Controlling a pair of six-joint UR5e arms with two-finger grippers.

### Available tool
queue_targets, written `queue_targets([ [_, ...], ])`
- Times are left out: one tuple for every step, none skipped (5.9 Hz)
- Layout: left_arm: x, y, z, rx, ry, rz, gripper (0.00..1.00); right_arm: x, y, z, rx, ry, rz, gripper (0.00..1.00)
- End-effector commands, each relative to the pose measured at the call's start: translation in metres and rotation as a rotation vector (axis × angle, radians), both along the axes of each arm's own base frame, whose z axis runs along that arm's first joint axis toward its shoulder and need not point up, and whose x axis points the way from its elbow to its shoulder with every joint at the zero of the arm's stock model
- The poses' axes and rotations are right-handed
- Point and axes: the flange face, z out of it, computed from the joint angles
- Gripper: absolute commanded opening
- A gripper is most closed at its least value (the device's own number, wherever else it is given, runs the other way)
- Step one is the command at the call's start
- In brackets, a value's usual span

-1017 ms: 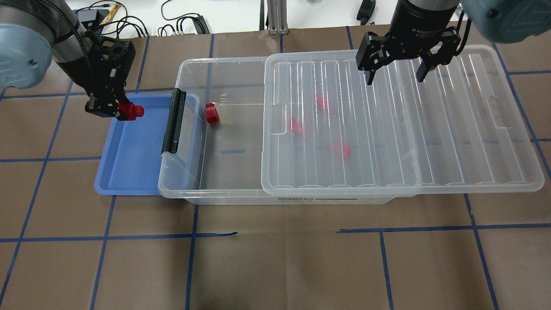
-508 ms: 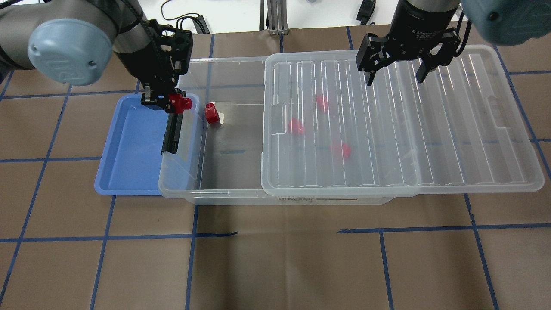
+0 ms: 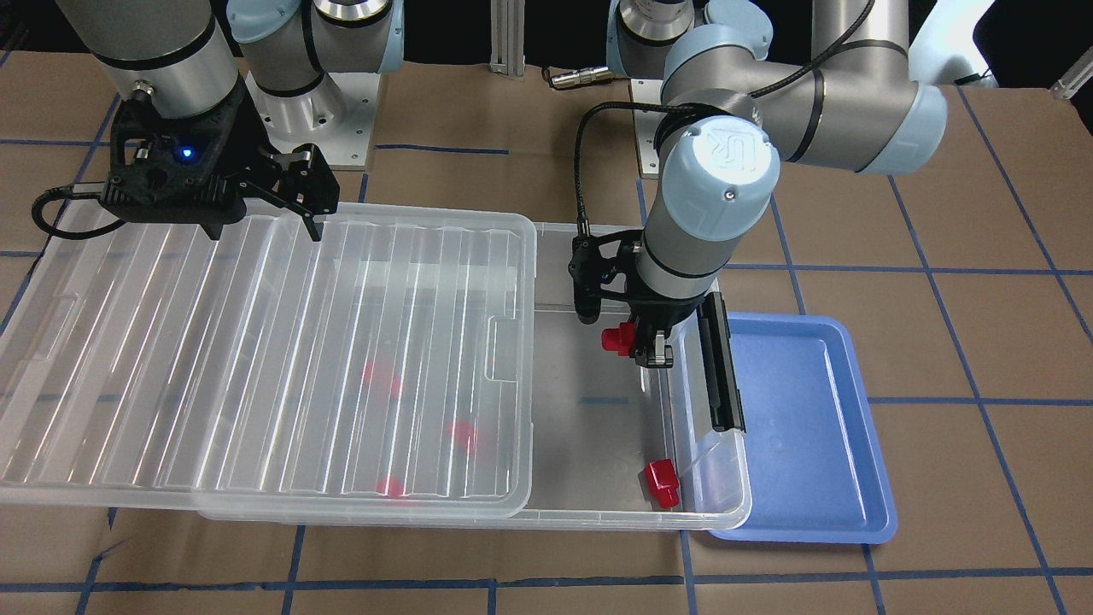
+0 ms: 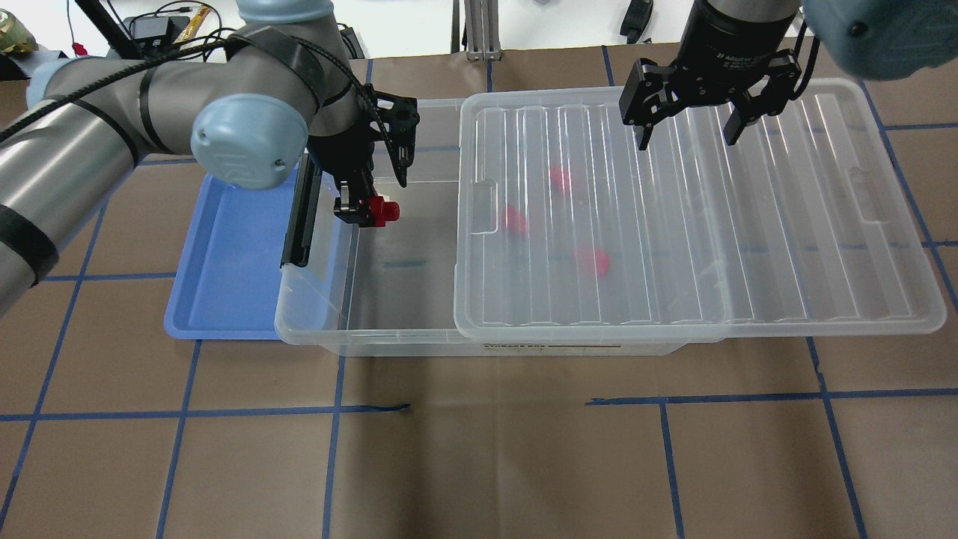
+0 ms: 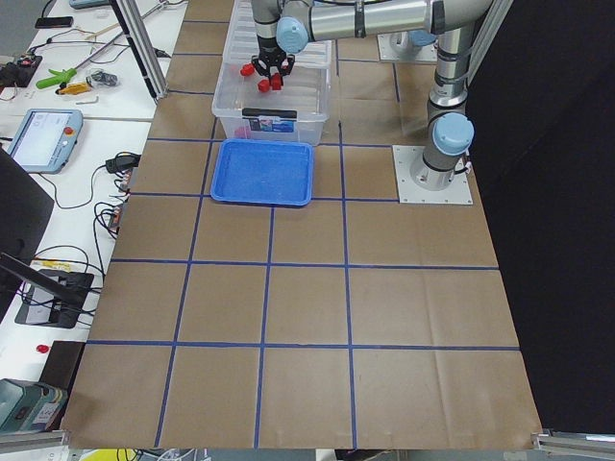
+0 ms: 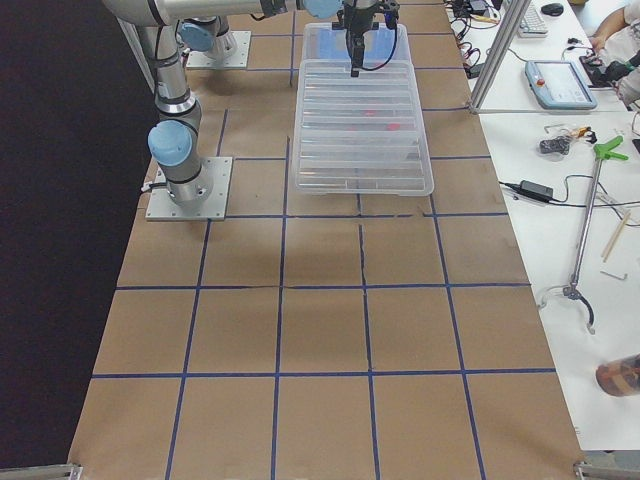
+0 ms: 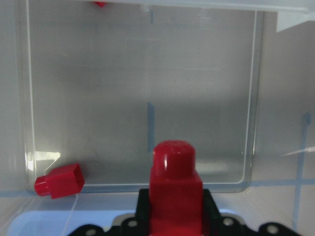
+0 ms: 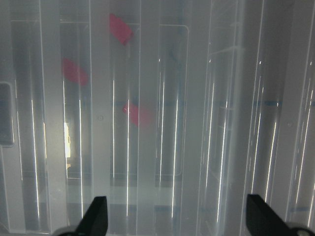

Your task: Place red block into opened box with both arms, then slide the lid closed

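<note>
The block [image 4: 383, 212] in the black left hand [image 4: 362, 213] is bright red, as is the loose block [image 3: 662, 483] on the box floor. Three more blocks [image 4: 515, 219] show as dull pink-red blurs through the lid [image 4: 748, 247], which is translucent and ribbed with parallel ridges. The box [image 4: 313, 329] is clear, with a black latch [image 4: 301, 217]. The tray [image 4: 224, 284] is mid blue. The surface [image 4: 524, 464] is brown, crossed by a grid of blue tape lines. The arms [image 4: 97, 142] are silver-grey with pale blue caps. The black right hand [image 4: 685, 140] carries a small blue light [image 3: 185, 155].
</note>
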Motion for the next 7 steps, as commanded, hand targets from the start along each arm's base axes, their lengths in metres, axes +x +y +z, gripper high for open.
queue_targets([
  [-0.007,0.014,-0.077,-0.028,0.005,-0.010,0.04,-0.002,-0.001,-0.001,0.003,0.000,-0.002,1.00],
  [-0.006,0.020,-0.101,-0.060,0.009,-0.012,0.04,-0.002,-0.001,-0.002,0.006,0.000,-0.002,1.00],
  [-0.005,0.019,-0.100,-0.069,0.010,-0.010,0.04,-0.003,-0.001,-0.002,0.004,0.000,-0.004,1.00],
  [-0.004,0.019,-0.106,-0.065,0.009,-0.012,0.05,-0.003,-0.001,-0.001,0.001,0.000,-0.005,1.00],
  [-0.004,0.018,-0.110,-0.059,0.005,-0.013,0.06,-0.003,-0.001,-0.001,0.003,0.000,-0.004,1.00],
  [-0.004,0.018,-0.110,-0.059,0.005,-0.012,0.06,-0.003,-0.001,-0.002,0.006,0.000,-0.002,1.00],
  [-0.004,0.018,-0.110,-0.059,0.008,-0.010,0.37,-0.003,0.000,-0.002,0.005,0.000,-0.001,1.00],
])
